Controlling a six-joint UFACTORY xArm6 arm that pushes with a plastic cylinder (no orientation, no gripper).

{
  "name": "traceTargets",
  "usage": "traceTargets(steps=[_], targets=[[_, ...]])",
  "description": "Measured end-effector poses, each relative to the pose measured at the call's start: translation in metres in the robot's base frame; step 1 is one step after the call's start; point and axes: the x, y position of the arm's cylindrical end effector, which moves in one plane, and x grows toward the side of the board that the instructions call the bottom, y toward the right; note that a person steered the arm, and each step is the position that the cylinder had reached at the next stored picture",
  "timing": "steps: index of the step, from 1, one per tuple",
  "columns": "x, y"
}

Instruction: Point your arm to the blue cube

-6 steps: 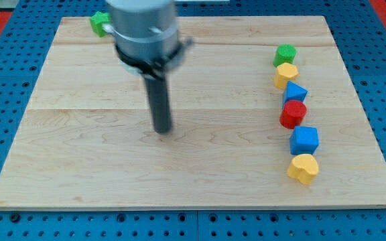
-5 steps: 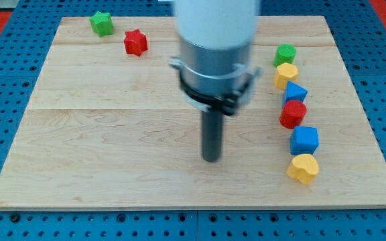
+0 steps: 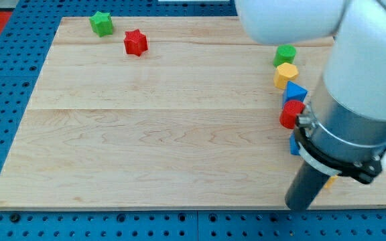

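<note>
The blue cube (image 3: 293,144) is almost wholly hidden behind my arm; only a sliver of its left edge shows at the view's right. My tip (image 3: 299,207) rests near the board's bottom edge, just below and slightly left of that cube. Above the cube runs a column of blocks: a red cylinder (image 3: 290,115), a blue triangular block (image 3: 293,91), a yellow hexagonal block (image 3: 285,73) and a green cylinder (image 3: 285,54). A small yellow bit (image 3: 330,181) of the lowest yellow block peeks out beside the rod.
A green star block (image 3: 101,23) and a red star block (image 3: 135,42) lie at the view's top left. The wooden board (image 3: 146,120) sits on a blue pegboard. My arm's grey body (image 3: 354,127) covers the board's lower right.
My tip has swept from the board's middle to the lower right, down to the bottom edge. The arm now covers the blue cube and the yellow block below it.
</note>
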Motion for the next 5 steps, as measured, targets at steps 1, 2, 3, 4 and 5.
traceTargets(steps=[1, 2, 3, 4, 5], targets=[[-0.001, 0.081], [-0.002, 0.177], [-0.039, 0.184], [-0.082, 0.133], [-0.103, 0.048]])
